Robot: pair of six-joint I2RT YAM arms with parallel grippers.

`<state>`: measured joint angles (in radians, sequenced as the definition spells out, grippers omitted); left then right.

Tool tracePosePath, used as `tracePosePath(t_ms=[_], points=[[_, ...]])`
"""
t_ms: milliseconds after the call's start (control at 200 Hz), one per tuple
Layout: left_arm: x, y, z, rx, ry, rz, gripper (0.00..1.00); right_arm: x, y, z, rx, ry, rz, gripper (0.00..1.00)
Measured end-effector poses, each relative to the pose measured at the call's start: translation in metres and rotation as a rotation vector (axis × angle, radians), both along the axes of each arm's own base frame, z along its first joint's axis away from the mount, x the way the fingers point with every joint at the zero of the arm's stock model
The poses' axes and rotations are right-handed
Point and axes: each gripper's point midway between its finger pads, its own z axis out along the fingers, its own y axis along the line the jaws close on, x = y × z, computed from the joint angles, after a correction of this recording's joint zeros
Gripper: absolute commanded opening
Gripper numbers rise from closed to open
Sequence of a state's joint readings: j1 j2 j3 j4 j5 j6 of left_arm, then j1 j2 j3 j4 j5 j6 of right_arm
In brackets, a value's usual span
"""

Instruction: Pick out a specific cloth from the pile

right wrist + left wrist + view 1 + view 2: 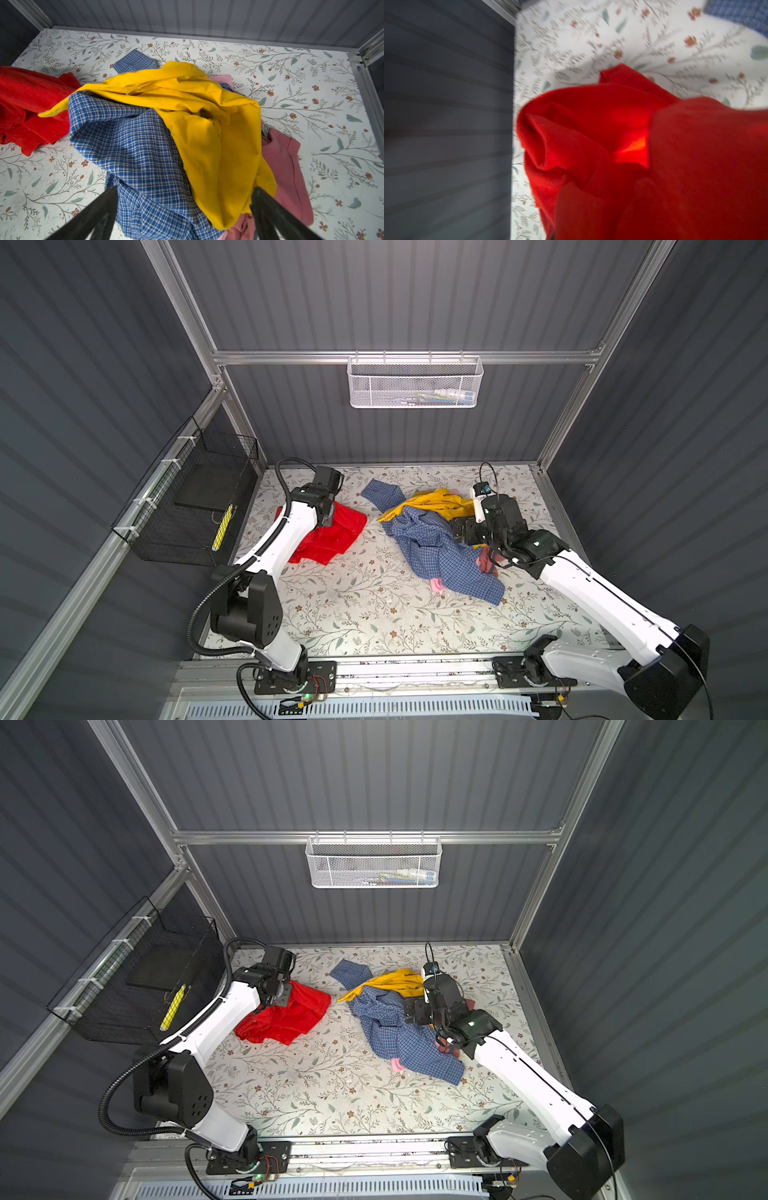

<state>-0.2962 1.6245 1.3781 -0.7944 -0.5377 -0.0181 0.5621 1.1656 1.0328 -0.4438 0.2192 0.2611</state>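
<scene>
Nearest the camera, both white-and-black arms rise from a metal rail (415, 672) at the front edge of the white floral-printed tabletop (353, 614).

Right of the middle lies the pile (424, 539) of mixed garments. A crumpled blue checked shirt (440, 556) reaches closest to the front, with pink pieces (436, 584) showing at its near edge and, in the right wrist view, a larger pink piece (286, 162) beside it. A yellow garment (207, 124) is draped over the shirt's far part.

The right gripper (185, 188) is over this heap with its black fingers (93, 218) spread wide, one to each side of the line where yellow overlaps blue. It holds nothing, and I cannot tell whether the tips touch the fabric.

Left of the pile and only a narrow gap from it is the crumpled bright red-orange cloth (332, 539), mostly resting on the tabletop. Its far edge is gathered up into the left gripper (327, 517), which is pressed together and pinching it. In the left wrist view the cloth (654, 166) hides the fingers.

Farther left, a black wire basket (178, 547) on the side wall holds a yellow stick-like thing (222, 526) and a dark flat slab (208, 485).

Farthest, a white mesh basket (374, 385) hangs on the back rail. A few small items (444, 397) lie in it, too small to identify.
</scene>
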Motion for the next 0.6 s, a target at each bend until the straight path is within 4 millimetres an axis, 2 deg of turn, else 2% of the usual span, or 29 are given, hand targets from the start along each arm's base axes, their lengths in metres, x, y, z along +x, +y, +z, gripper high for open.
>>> tracePosePath(t_ms=[175, 255, 325, 515, 600], points=[[-0.010, -0.015, -0.059, -0.075, 0.146, 0.018, 0.03, -0.002, -0.003, 0.003, -0.001, -0.008, -0.007, 0.99], [-0.021, -0.015, -0.077, -0.097, 0.190, 0.041, 0.05, -0.002, -0.003, 0.003, -0.003, -0.007, -0.008, 0.99], [-0.026, -0.014, -0.081, -0.133, 0.192, 0.065, 0.12, -0.003, -0.004, 0.002, -0.006, -0.002, -0.009, 0.99], [-0.023, 0.004, -0.066, -0.257, 0.123, 0.154, 0.15, -0.007, -0.007, -0.004, -0.016, 0.011, -0.010, 0.99], [-0.025, 0.013, -0.073, -0.282, 0.128, 0.187, 0.21, -0.009, -0.008, -0.008, -0.021, 0.019, -0.011, 0.99]])
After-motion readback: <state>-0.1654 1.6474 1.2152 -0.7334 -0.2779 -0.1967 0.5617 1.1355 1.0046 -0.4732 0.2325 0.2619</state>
